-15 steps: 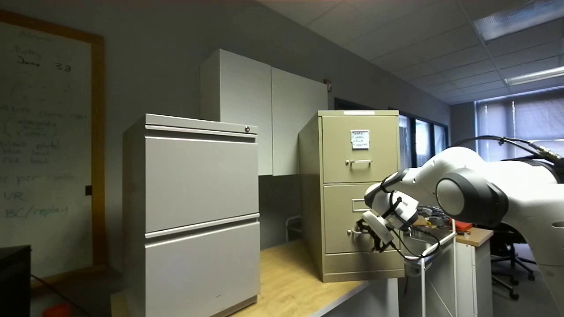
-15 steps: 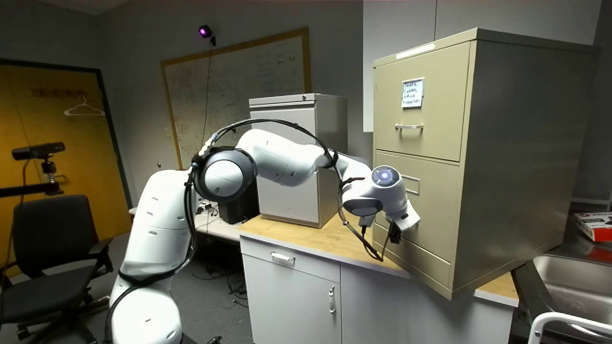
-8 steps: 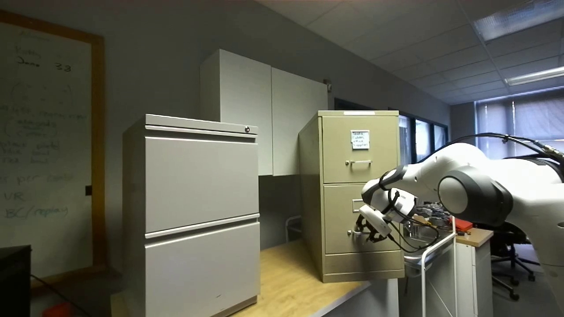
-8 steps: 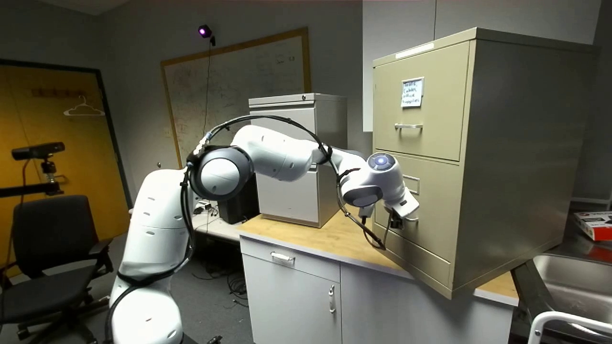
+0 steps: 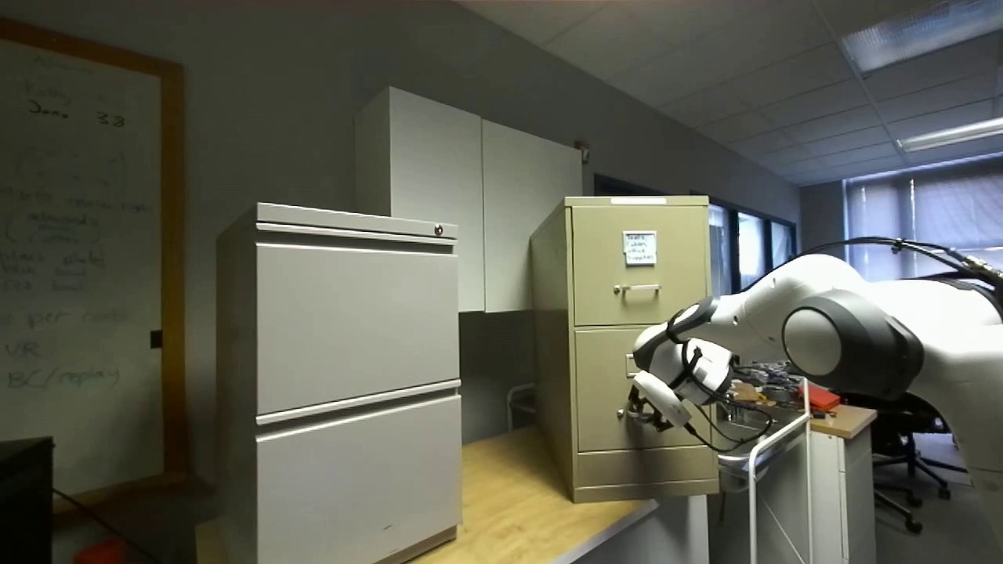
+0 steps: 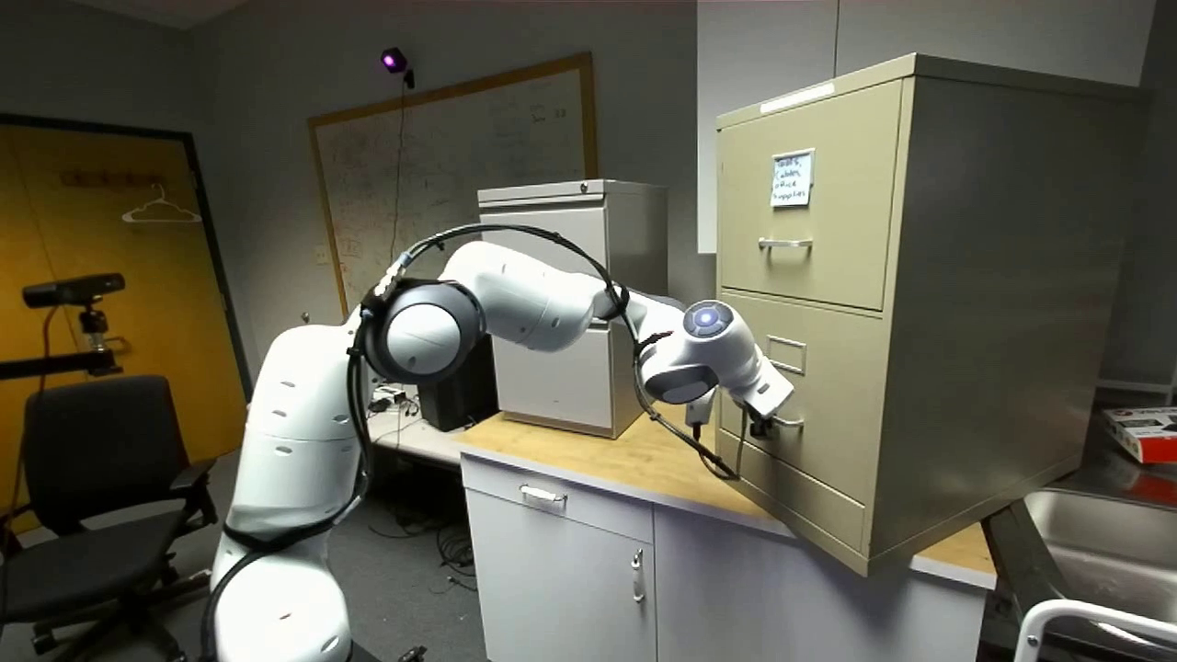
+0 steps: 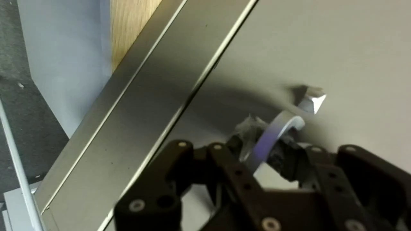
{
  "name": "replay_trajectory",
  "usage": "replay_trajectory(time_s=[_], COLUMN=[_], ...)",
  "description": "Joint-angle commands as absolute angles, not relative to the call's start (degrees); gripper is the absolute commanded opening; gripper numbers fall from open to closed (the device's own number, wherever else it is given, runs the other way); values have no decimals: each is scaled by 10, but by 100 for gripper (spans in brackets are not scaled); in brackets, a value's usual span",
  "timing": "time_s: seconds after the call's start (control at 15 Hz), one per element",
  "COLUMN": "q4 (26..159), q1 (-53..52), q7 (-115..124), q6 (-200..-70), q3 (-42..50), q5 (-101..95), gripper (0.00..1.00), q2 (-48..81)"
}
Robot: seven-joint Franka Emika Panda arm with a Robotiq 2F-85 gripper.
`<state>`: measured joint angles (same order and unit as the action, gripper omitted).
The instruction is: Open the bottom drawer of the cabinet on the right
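The bottom drawer (image 6: 832, 395), low in the tan cabinet (image 6: 933, 313) upon the counter (image 6: 570, 450), is not yet pulled out, but the hand (image 7: 264, 150) looks clamped on its handle (image 7: 271, 136) — so, I judge, reaching is done and the whole pulling remains.

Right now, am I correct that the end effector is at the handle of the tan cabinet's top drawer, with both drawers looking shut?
Not quite: the end effector is at the handle of the bottom drawer, as both exterior views show. That drawer and the top drawer do look shut.
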<state>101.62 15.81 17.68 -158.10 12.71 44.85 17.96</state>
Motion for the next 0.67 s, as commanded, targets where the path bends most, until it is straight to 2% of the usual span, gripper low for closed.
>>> replay_trajectory(time_s=[0.0, 0.27, 0.6], q4=[1119, 1133, 1127], q1=[155, 181, 218], q7=[73, -50, -193], q6=[-1597, -1654, -1661], q3=[71, 24, -16], q5=[525, 648, 815], gripper=[1, 2, 2], q2=[125, 117, 114])
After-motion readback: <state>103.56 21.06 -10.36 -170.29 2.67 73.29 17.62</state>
